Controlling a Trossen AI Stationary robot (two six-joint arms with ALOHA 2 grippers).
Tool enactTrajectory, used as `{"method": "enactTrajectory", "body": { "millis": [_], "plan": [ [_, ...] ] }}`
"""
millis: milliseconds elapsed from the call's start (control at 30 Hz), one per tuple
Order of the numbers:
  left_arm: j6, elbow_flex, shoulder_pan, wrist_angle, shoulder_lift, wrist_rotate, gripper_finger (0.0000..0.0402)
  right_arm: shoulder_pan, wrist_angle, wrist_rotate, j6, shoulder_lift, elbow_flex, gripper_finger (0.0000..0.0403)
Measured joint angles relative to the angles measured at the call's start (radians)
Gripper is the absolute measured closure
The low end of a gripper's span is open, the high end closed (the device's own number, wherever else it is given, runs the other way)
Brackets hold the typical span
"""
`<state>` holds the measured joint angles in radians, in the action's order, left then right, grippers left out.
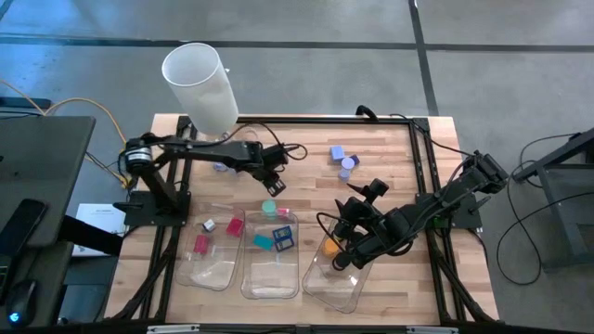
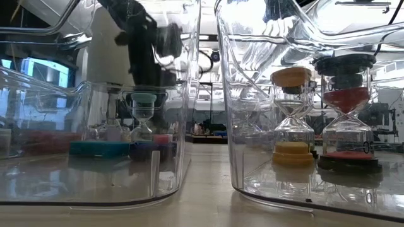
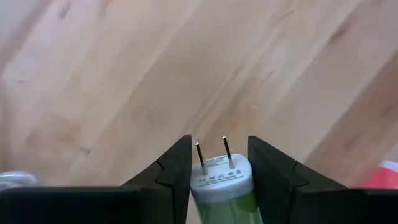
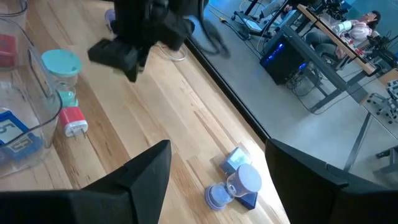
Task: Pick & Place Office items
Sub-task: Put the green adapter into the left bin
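My left gripper [image 3: 219, 177] is clamped on a green plug [image 3: 222, 190], prongs pointing out past the fingertips, bare table [image 3: 186, 68] beyond it. My right gripper [image 1: 342, 263] hangs over the right tray [image 1: 320, 288] with its jaws apart and nothing between them; an orange timer [image 1: 330, 247] sits just beside it. Ahead of it lie a purple timer [image 4: 233, 188], and further off a teal timer [image 4: 62, 74] and red plug [image 4: 73, 121]
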<state>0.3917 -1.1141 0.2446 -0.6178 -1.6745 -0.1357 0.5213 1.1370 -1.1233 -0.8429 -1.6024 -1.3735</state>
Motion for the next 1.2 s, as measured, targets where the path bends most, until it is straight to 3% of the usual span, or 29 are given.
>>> {"method": "enactTrajectory", "body": {
  "millis": [300,533,667,1000,1200],
  "plan": [
    [-0.018,-0.001,-0.082,-0.029,0.256,-0.027,0.0280,0.000,0.000,0.000,0.002,0.000,0.000,0.0152],
    [0.039,-0.004,-0.294,-0.100,0.482,-0.024,0.0280,0.000,0.001,-0.003,0.003,0.000,0.000,0.0152],
    [0.149,-0.004,-0.440,-0.185,0.557,-0.027,0.0280,0.000,0.001,-0.004,0.009,0.000,0.000,0.0152],
    [0.638,-0.003,-0.808,-0.441,0.498,-0.175,0.0280,0.000,-0.028,-0.008,0.007,0.000,0.000,0.0152],
    [0.910,0.037,-0.893,-0.578,0.385,-0.062,0.0280,0.000,-0.045,-0.002,0.009,0.000,0.000,0.0152]
  ]
}}
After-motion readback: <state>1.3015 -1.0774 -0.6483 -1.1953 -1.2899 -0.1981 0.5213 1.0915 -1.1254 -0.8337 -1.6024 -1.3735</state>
